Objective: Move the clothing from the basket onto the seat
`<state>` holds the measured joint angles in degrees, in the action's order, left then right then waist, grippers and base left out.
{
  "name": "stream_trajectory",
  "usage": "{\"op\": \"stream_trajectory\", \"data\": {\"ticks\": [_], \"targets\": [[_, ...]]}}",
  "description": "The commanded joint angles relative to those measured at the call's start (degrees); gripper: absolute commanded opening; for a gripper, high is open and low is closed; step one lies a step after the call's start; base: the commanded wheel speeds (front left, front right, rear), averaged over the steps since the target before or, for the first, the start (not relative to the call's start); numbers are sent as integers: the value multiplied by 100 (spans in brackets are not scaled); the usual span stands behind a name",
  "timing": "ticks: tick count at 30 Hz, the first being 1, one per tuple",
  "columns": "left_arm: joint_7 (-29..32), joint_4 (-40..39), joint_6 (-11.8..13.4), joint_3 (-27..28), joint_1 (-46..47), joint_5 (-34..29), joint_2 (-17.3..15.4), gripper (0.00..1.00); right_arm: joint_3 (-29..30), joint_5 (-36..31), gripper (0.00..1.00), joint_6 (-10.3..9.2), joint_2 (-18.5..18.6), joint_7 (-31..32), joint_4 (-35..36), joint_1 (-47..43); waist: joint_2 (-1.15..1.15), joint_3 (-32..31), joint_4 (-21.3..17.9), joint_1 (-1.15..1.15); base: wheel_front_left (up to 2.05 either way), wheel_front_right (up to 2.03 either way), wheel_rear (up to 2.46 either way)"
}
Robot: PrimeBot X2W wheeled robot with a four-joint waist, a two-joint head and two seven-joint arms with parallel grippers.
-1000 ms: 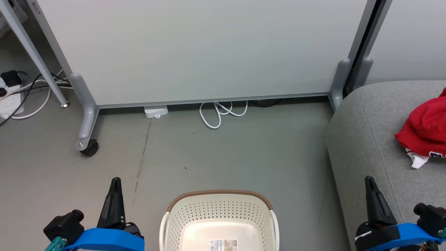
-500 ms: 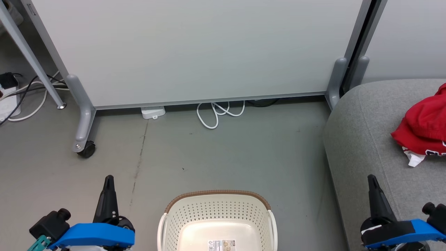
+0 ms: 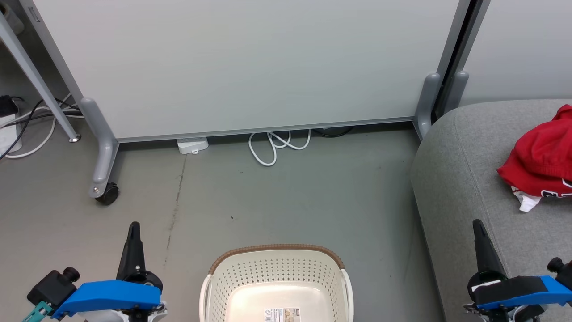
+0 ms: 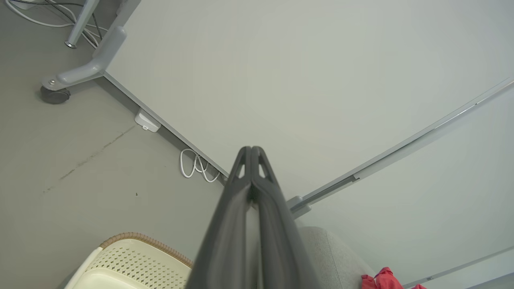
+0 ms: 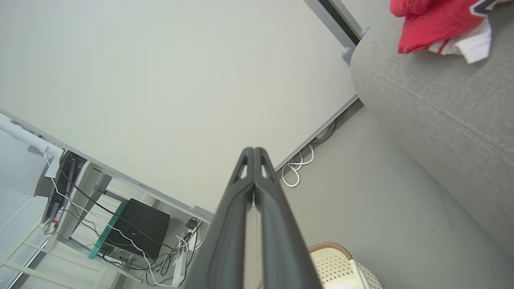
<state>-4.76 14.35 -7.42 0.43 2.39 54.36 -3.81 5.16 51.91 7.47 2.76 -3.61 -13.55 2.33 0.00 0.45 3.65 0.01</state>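
Soft, even light fills the room, bright with no glare. Shadows are faint: a thin dark line under the partition [image 3: 250,67] and a pale smudge on the floor [image 3: 313,197] beside the seat [image 3: 464,179]. The head view is crisp; both wrist views bow straight edges near their borders.

Head camera downward, wrist cameras forward, basket [image 3: 277,267] shared

No text is legible: the label [image 3: 282,314] on the basket [image 3: 277,247] bottom and the marks on the red clothing [image 3: 540,161] are too small.
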Motion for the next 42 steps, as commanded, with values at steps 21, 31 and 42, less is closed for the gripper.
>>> {"op": "stream_trajectory", "data": {"ticks": [21, 31, 42], "targets": [[367, -71, -6, 184, 236, 1432, -44, 0, 61, 1477, 0, 3, 17, 373, 20, 250, 0, -8, -102, -1, 0, 0, 0], [514, -68, -7, 242, 282, 1978, -39, 0, 80, 2046, 0, 3, 18, 516, 6, 289, 0, -11, -150, -1, 0, 0, 0], [664, -62, -8, 322, 308, 2521, -30, 0, 99, 2608, 0, 3, 18, 664, -10, 331, 0, -15, -203, -1, 0, 0, 0]]}}
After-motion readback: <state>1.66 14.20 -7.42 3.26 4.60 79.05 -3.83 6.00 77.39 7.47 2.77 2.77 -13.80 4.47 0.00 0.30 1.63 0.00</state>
